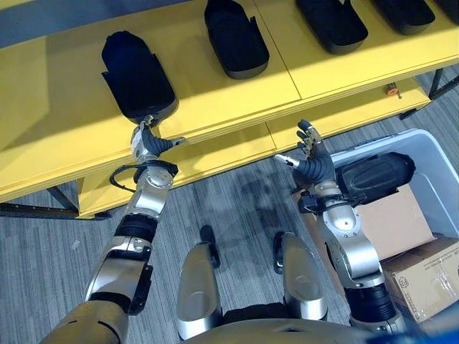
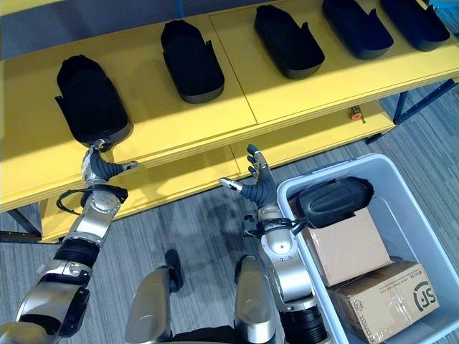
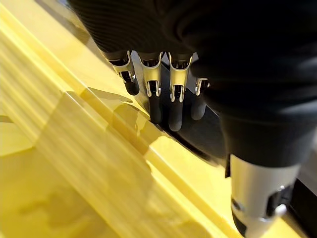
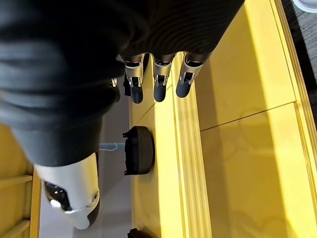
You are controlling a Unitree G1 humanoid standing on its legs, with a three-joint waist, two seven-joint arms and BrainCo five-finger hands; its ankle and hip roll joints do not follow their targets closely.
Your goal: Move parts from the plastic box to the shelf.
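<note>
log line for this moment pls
left hand: open, fingers at leftmost black part on yellow shelf | right hand: open, empty, beside plastic box | one black part in box

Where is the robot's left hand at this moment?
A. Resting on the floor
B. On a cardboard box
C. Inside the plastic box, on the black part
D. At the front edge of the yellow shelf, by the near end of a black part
D: the left hand is at the front edge of the yellow shelf, its fingers against the near end of the leftmost black part.
</note>
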